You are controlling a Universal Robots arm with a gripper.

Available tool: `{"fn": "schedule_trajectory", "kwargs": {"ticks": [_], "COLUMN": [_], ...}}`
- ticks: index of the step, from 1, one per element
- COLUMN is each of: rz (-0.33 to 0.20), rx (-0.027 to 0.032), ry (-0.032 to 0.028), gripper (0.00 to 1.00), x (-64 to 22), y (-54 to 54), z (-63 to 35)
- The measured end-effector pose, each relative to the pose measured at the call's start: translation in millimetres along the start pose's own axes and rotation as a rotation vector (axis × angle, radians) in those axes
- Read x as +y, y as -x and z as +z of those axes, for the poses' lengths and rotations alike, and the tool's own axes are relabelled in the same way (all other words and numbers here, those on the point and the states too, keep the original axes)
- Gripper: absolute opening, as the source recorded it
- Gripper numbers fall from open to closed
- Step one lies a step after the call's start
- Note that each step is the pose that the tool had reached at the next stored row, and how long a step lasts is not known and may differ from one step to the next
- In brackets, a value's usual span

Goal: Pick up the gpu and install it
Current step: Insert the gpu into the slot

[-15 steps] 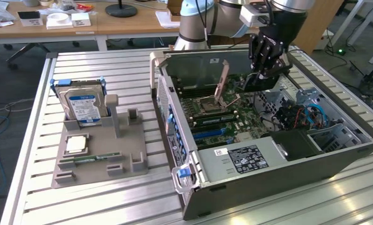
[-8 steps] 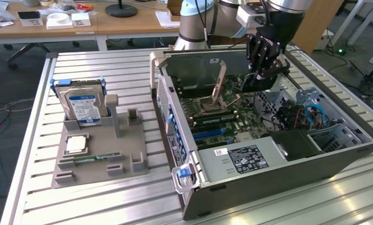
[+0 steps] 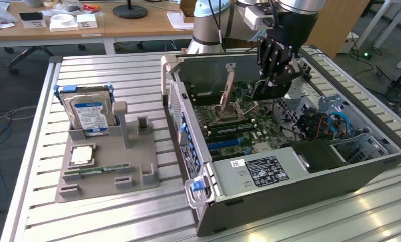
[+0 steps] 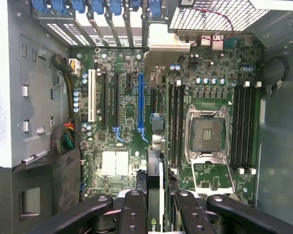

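My gripper hangs over the back of the open computer case, shut on the gpu, a dark card that hangs below the fingers above the motherboard. In the wrist view the gpu shows edge-on between the two black fingers. It is well above the board and lies roughly in line with the long blue slot. The open processor socket lies to one side of it.
A grey holder to the exterior view's left of the case carries a hard drive, a processor chip and a memory stick. The power supply and drive cage fill the case's near end. Blue slot latches line one wall.
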State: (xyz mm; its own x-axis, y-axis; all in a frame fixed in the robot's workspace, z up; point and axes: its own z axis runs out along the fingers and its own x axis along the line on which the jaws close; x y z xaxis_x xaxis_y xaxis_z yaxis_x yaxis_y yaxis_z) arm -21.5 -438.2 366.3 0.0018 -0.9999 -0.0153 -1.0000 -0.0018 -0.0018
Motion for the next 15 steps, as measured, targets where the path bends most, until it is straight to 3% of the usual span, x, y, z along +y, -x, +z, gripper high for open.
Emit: {"fn": "schedule_trajectory", "kwargs": {"ticks": [7, 15], "rz": [0.0, 0.0], "rx": [0.0, -0.0001], "ry": [-0.0001, -0.0003], "gripper": [0.26, 0.26], "x": [0.6, 9.4], "y": [0.0, 0.0], "z": [0.0, 0.1]}}
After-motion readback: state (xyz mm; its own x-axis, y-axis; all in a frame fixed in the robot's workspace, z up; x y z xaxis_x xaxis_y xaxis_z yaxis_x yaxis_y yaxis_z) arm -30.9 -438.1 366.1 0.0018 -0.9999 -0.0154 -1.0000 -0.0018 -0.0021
